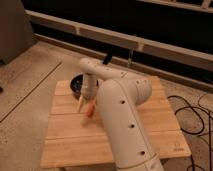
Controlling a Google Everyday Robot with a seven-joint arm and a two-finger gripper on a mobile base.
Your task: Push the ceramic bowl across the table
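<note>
The ceramic bowl (76, 84) is small, dark and round, and sits near the far left corner of the light wooden plank table (150, 127). My white arm comes up from the bottom, bends over the table's far side and drops down just right of the bowl. The gripper (83, 103) hangs low over the planks, right beside the bowl's near right edge. The wrist hides part of the bowl's right rim. I cannot tell whether the gripper touches the bowl. A small orange object (90, 109) lies by the gripper.
The table stands on a speckled floor (25, 90). Black cables (192, 112) lie on the floor to the right. A dark wall with a pale ledge (150, 45) runs behind the table. A small dark mark (178, 148) is near the table's front right corner.
</note>
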